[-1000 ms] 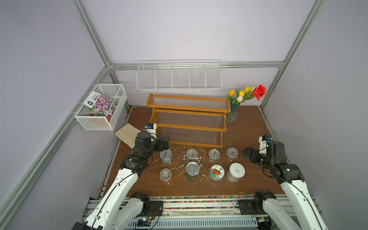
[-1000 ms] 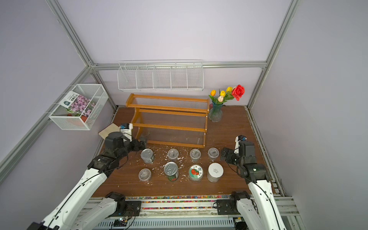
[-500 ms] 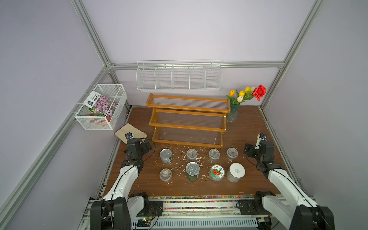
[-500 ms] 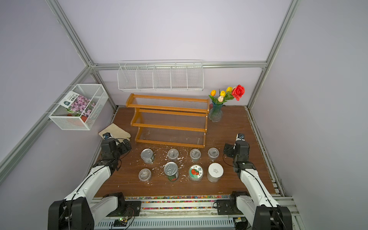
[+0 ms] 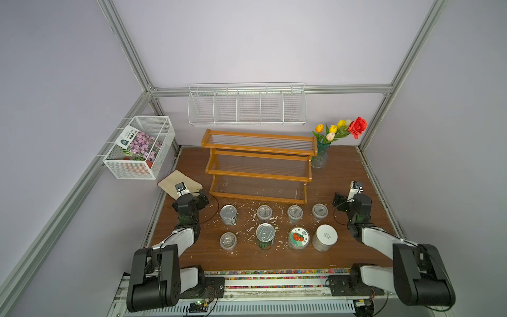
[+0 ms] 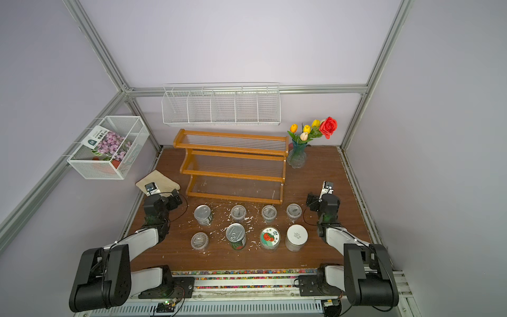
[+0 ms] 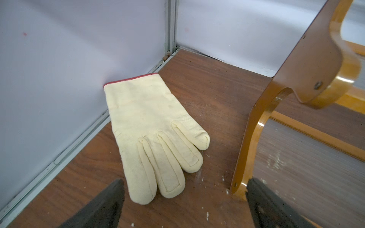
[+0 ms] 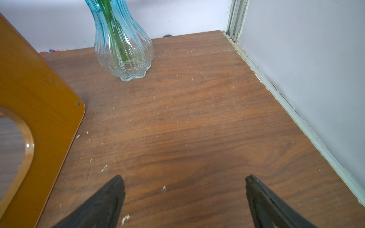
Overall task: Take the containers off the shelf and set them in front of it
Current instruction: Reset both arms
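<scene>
The orange-brown shelf [image 5: 259, 164] [image 6: 233, 164] stands at the back with nothing on its three tiers. The containers stand in two rows before it: a tin can [image 5: 228, 215] and three clear cups [image 5: 295, 213] behind, then a cup [image 5: 228, 241], a second can [image 5: 265, 236], a strawberry-lid jar [image 5: 299, 238] and a white-lid jar [image 5: 325, 237]. My left gripper [image 5: 197, 195] [image 7: 183, 185] is open, low beside the shelf's left leg [image 7: 308, 65]. My right gripper [image 5: 341, 199] [image 8: 184, 181] is open over bare wood beside the shelf's right end [image 8: 39, 94].
A cream glove [image 7: 152, 126] [image 5: 178, 182] lies just ahead of the left gripper by the left wall. A glass vase of flowers [image 8: 122, 45] [image 5: 319, 156] stands at the shelf's right end. White wire baskets [image 5: 247, 105] [image 5: 140, 151] hang on the walls. White flakes litter the wood.
Both arms have folded, and their grippers have come down. The left gripper left the tin can and swung left toward the glove; the right gripper moved a little toward the back of the table.
</scene>
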